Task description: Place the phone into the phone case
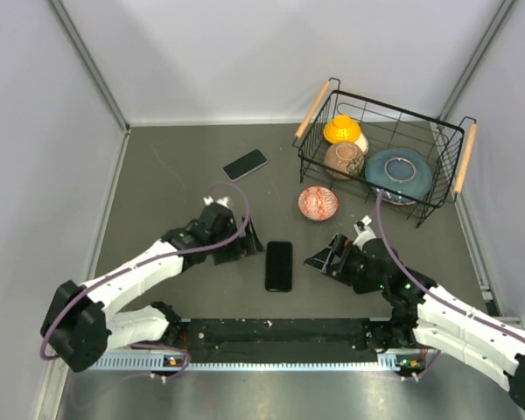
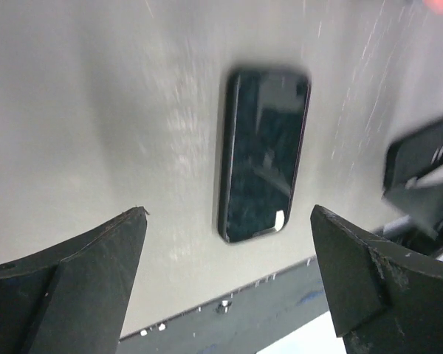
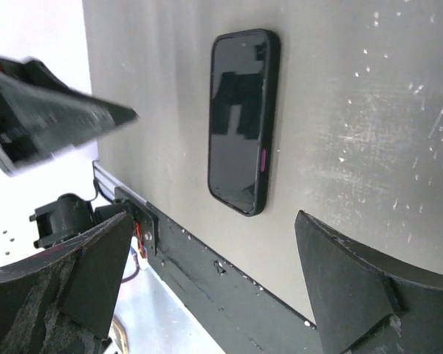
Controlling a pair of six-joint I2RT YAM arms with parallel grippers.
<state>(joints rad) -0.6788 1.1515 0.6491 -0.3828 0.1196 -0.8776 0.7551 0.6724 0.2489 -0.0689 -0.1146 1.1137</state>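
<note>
phone [image 1: 278,265] just beside left gripper [image 1: 248,248]

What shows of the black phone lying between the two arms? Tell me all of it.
The glossy black rectangular phone has rounded corners, a dark reflective face and a slightly raised rim with a small pink mark on one long edge. It lies flat, face up, on the scuffed grey table, long axis running near to far. The left claw and right claw flank it, both open, neither touching.
</note>
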